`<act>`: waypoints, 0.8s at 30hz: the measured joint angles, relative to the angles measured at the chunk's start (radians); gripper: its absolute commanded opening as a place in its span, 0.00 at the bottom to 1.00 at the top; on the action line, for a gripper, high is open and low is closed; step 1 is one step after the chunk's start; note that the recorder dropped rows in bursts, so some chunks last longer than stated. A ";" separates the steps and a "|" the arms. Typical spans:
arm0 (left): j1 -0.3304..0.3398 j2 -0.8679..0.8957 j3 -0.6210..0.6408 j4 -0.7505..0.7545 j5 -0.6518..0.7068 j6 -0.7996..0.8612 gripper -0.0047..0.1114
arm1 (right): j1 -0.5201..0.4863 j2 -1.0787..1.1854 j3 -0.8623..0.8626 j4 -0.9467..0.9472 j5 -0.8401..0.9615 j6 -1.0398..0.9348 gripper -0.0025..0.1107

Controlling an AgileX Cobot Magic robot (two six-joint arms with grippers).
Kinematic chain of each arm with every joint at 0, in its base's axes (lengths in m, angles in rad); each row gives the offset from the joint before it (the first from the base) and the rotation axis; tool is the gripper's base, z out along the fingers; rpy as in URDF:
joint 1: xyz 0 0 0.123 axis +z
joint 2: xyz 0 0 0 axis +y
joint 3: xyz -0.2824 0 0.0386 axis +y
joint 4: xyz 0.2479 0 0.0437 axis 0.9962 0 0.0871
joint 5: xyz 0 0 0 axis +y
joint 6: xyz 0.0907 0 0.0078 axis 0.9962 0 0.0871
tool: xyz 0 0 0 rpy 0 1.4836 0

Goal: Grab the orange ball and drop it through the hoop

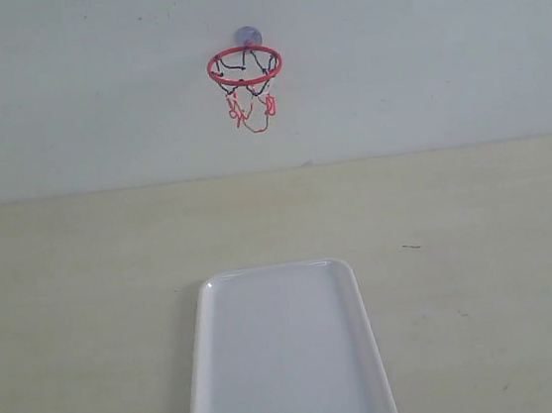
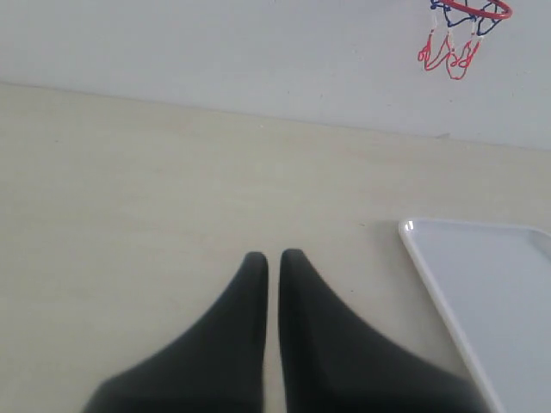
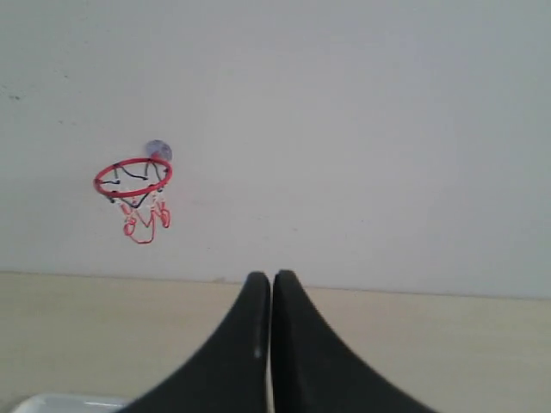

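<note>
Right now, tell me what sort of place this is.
Likely a robot test bench, not a home or court: a plain pale table against a bare white wall, a toy hoop stuck to that wall, and a white tray laid on the table.

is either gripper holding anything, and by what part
Nothing is held. The left gripper and the right gripper are each shut, fingers together with nothing between them. The orange ball shows in no view.

You're looking at a smooth, glossy white plastic tray (image 1: 286,365) on a matt, pale wood-grain tabletop (image 1: 66,290); the red-ringed hoop (image 1: 244,66) has a string net.
</note>
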 measured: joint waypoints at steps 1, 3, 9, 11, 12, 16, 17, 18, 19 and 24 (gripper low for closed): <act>0.000 0.000 0.000 0.000 0.000 0.000 0.08 | 0.000 -0.061 0.044 0.000 0.020 0.002 0.02; 0.000 0.000 0.000 0.000 0.000 0.000 0.08 | 0.000 -0.165 0.116 0.002 0.069 0.002 0.02; 0.000 0.000 0.000 0.000 0.000 0.000 0.08 | 0.000 -0.358 0.231 0.002 0.203 0.013 0.02; 0.000 0.000 0.000 0.000 0.000 0.000 0.08 | 0.000 -0.390 0.238 0.002 0.214 0.045 0.02; 0.000 0.000 0.000 0.000 0.000 0.000 0.08 | 0.000 -0.399 0.238 0.005 0.216 0.065 0.02; 0.000 0.000 0.000 0.000 0.000 0.000 0.08 | 0.000 -0.406 0.238 0.007 0.220 0.116 0.02; 0.000 0.000 0.000 0.000 0.000 0.000 0.08 | 0.000 -0.406 0.238 -0.001 0.221 0.127 0.02; 0.000 0.000 0.000 0.000 0.000 0.000 0.08 | 0.000 -0.406 0.238 -0.022 0.222 0.144 0.02; 0.000 0.000 0.000 0.000 0.000 0.000 0.08 | 0.000 -0.406 0.238 -0.057 0.224 0.167 0.02; 0.000 0.000 0.000 0.000 0.000 0.000 0.08 | 0.000 -0.406 0.238 -0.581 0.319 0.572 0.02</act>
